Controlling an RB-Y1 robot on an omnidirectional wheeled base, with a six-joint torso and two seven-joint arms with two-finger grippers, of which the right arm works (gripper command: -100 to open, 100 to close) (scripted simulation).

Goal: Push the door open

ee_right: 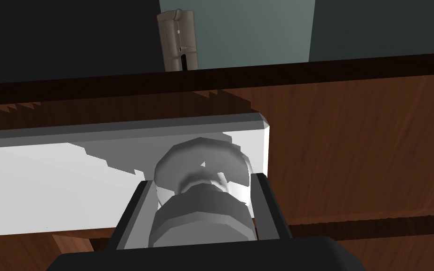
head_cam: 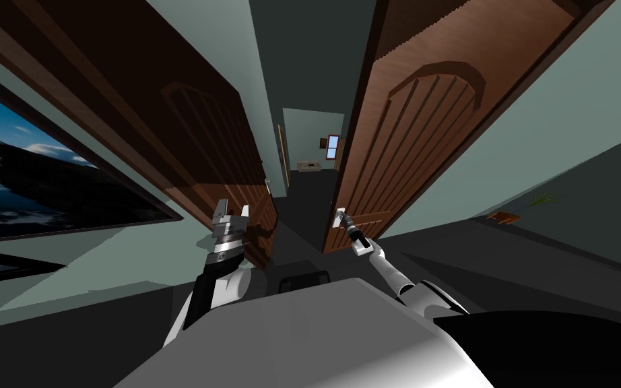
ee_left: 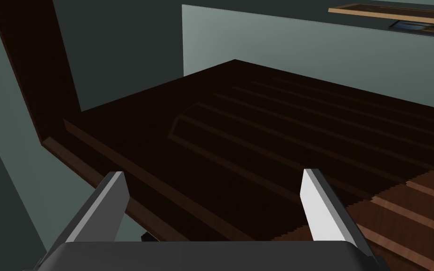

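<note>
A brown panelled door (head_cam: 417,135) stands ajar on the right of a narrow passage, with a grey knob (head_cam: 340,217) on a pale plate at its edge. My right gripper (head_cam: 347,222) is shut on that door knob (ee_right: 202,188); its fingers (ee_right: 263,207) press the knob's sides against the white plate (ee_right: 70,174). A second dark brown door (head_cam: 168,114) stands on the left. My left gripper (head_cam: 230,214) is raised beside it, open, with only the dark door panel (ee_left: 258,141) ahead of its fingers (ee_left: 112,202).
A dim corridor (head_cam: 302,195) runs between the two doors toward a far room with a window (head_cam: 332,146). A large framed picture (head_cam: 26,182) hangs on the left wall. A small plant (head_cam: 541,199) and a brown object (head_cam: 504,217) lie at the right.
</note>
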